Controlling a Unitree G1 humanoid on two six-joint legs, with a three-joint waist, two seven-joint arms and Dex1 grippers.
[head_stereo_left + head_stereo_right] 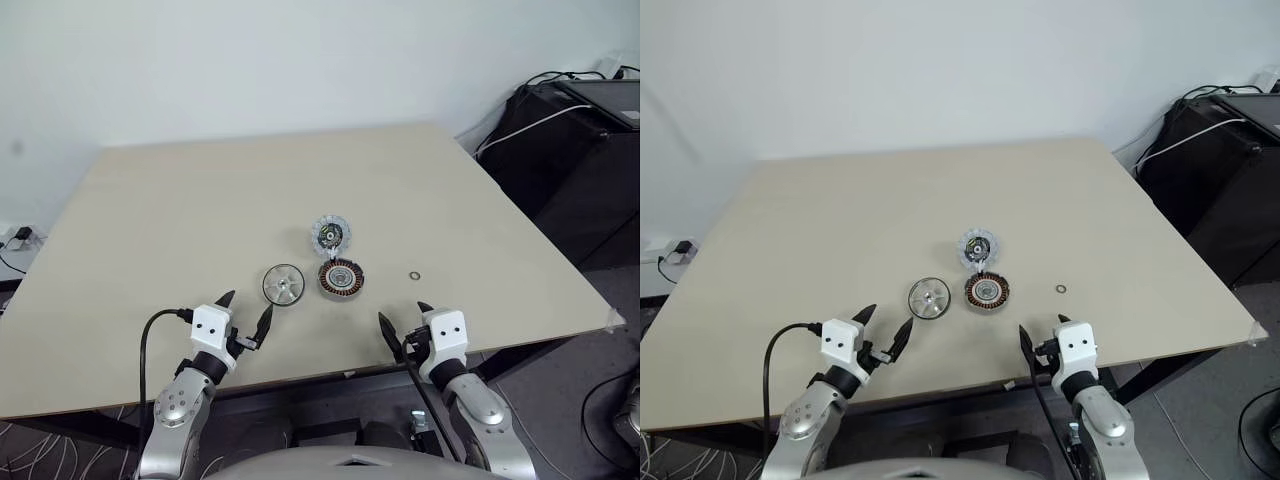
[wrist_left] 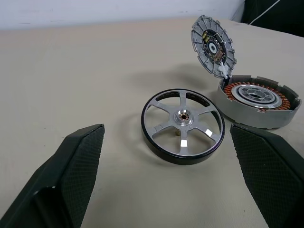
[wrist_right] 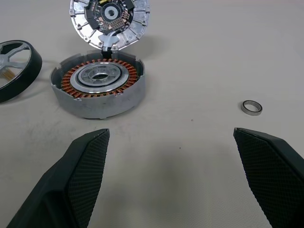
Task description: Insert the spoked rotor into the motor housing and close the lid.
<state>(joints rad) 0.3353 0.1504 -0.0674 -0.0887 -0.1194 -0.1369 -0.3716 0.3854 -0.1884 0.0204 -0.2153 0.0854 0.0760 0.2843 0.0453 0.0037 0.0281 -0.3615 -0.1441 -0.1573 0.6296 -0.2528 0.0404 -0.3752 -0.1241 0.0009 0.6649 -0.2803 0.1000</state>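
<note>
A big pale table (image 1: 200,200) held three motor parts close together near its middle. The spoked rotor (image 1: 283,285) lay flat on the left. It was a shiny silver wheel with a dark rim, thin spokes and a small hub in the middle. Just to its right sat the motor housing (image 1: 341,278), a round grey cup with a ring of copper-orange windings around a pale middle. The two were near each other but not touching.

The lid (image 1: 329,235) stood tilted up on the far side of the housing, joined to it at its lower edge. It was a silvery disc with a bumpy rim, and its dark face with small parts on it looked toward the robot. No words or labels could be read on any part.

A tiny ring (image 1: 415,275) lay alone on the table, to the right of the housing.

The left gripper (image 1: 245,318) hung over the near edge of the table, just this side of the rotor. Its black fingers were spread wide and held nothing. The right gripper (image 1: 404,326) hung over the near edge too, near the housing and the ring, fingers also wide and empty.

Black boxes with cables (image 1: 570,130) stood off to the far right of the table.
</note>
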